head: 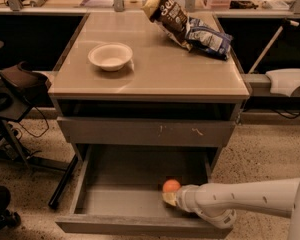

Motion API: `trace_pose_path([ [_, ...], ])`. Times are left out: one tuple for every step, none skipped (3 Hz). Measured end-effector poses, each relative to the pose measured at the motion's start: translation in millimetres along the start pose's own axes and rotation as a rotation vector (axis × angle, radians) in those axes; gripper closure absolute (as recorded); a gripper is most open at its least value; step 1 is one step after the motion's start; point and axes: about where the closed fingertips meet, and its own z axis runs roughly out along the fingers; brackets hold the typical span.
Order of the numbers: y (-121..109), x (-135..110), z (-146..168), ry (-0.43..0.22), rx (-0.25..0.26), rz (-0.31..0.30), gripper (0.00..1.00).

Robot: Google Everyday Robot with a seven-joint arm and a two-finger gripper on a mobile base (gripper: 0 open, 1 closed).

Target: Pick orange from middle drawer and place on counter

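Observation:
The orange (171, 185) lies on the bare grey floor of the open middle drawer (120, 200), near its right front corner. My gripper (169, 198) reaches in from the right on a white arm. Its tip is low in the drawer, right against the front side of the orange. The counter (155, 71) is the glossy beige top of the cabinet, above the drawer.
A white bowl (110, 55) stands on the counter's left. Two snack bags (166, 11) (208, 38) lie at its back right. A shut drawer front with pale scratches (150, 131) sits above the open drawer. A dark chair (17, 84) stands at the left.

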Motion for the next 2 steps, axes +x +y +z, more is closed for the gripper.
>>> trace_pose_path([
  [-20, -12, -40, -0.039, 0.061, 0.015, 1.00],
  [-33, -33, -124, -0.156, 0.154, -0.002, 1.00],
])
